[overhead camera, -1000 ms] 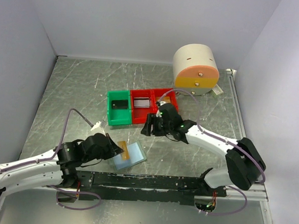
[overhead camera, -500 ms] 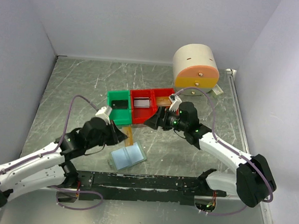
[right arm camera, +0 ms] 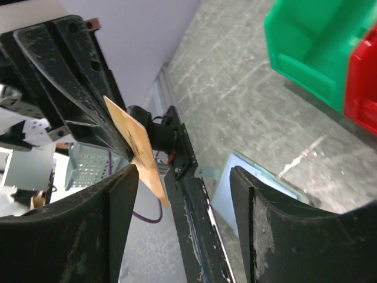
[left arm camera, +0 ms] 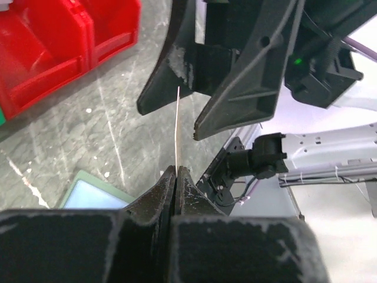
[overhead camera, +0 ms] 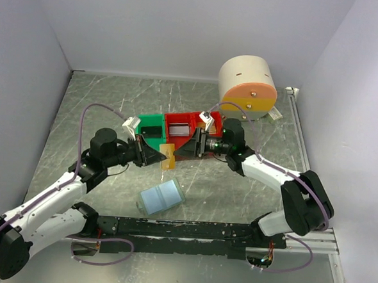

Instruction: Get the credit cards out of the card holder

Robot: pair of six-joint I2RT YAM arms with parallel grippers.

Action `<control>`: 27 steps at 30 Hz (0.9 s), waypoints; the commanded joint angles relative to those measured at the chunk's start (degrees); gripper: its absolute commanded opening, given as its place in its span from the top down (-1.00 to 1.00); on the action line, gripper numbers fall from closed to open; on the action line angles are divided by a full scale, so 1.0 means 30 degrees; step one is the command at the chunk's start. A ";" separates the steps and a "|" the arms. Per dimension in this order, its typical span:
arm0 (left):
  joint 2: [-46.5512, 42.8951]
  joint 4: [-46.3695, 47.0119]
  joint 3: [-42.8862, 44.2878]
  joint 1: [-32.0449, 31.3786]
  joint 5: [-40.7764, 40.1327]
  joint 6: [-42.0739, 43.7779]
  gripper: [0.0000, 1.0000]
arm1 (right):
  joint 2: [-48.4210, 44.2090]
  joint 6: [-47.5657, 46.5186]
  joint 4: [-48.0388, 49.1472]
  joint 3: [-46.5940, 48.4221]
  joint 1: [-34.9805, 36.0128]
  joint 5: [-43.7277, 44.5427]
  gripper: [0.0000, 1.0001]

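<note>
My left gripper (overhead camera: 160, 154) is shut on an orange credit card (overhead camera: 169, 157) and holds it in the air in front of the bins. In the left wrist view the card (left arm camera: 177, 124) shows edge-on, pinched at my left gripper (left arm camera: 177, 171). My right gripper (overhead camera: 179, 150) is open and faces the left one. Its jaws stand on either side of the card's free end without touching it. In the right wrist view the card (right arm camera: 139, 148) sits near the left finger of the right gripper (right arm camera: 184, 172). The pale blue card holder (overhead camera: 161, 197) lies flat on the table below, also in the wrist views (left arm camera: 94, 194) (right arm camera: 250, 180).
A green bin (overhead camera: 149, 136) and two red bins (overhead camera: 182, 129) stand just behind the grippers. A round beige drawer unit (overhead camera: 246, 87) stands at the back right. The black rail (overhead camera: 183, 230) runs along the near edge.
My left gripper has lifted the orange card out of the holder and carried it up and toward the bins. My right gripper has swung left to face it, jaws open around the card's end.
</note>
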 commanded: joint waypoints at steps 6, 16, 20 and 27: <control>0.0839 0.4058 -0.0218 0.1071 0.3942 -0.0102 0.87 | 0.0978 0.1408 0.3902 0.1144 0.0028 -0.3988 -0.03; 0.0876 0.6489 -0.0984 0.1450 0.5039 -0.1606 0.86 | 0.1761 0.5314 0.9681 0.0258 0.0100 -0.5414 0.41; 0.0913 0.7116 -0.1102 0.1480 0.5016 -0.1914 0.86 | 0.2273 0.5864 1.0488 0.0415 0.0362 -0.5683 0.49; 0.0975 0.7173 -0.1164 0.1537 0.4893 -0.1958 0.86 | 0.2366 0.6559 1.1727 -0.0069 0.0337 -0.5960 1.00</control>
